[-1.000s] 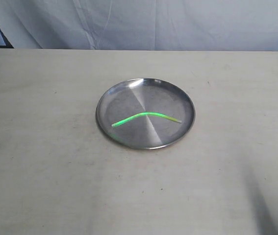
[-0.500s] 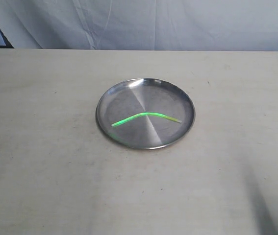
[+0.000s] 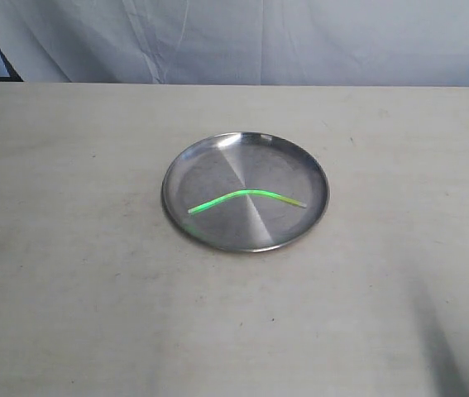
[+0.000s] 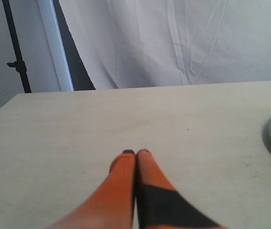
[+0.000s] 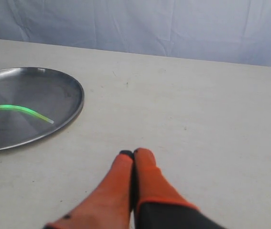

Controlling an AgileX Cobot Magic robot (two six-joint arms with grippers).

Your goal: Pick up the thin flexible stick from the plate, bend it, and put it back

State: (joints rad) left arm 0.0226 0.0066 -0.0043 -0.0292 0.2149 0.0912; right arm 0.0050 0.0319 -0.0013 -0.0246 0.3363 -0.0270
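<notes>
The pale matte table (image 3: pixel 69 289), faintly speckled, fills most of my exterior view, with a creased white cloth backdrop (image 3: pixel 300 41) across the top of the frame. The plate (image 3: pixel 217 161) sits just above and right of centre: round, shallow, brushed steel, with a low rim and a fan of reflections on its floor. Neither arm appears in that view. On the wrist cameras the left gripper (image 4: pixel 135 152) and the right gripper (image 5: pixel 133 152) each have their orange fingers pressed together tip to tip, with nothing between them, over bare tabletop. The thin flexible stick (image 3: pixel 246 193) lies inside the plate, glowing green. It is a very slim, smooth rod bowed into a shallow arch, its ends pointing lower left and right and its long axis running side to side across the exterior frame. From the right fingers, the plate and the stick's paler end lie in the upper left of that wrist frame. From the left fingers, only a sliver of rim shows at the right edge. I judge the right arm the better placed, and with the stick already curved and back in the plate, little seems left to do.
</notes>
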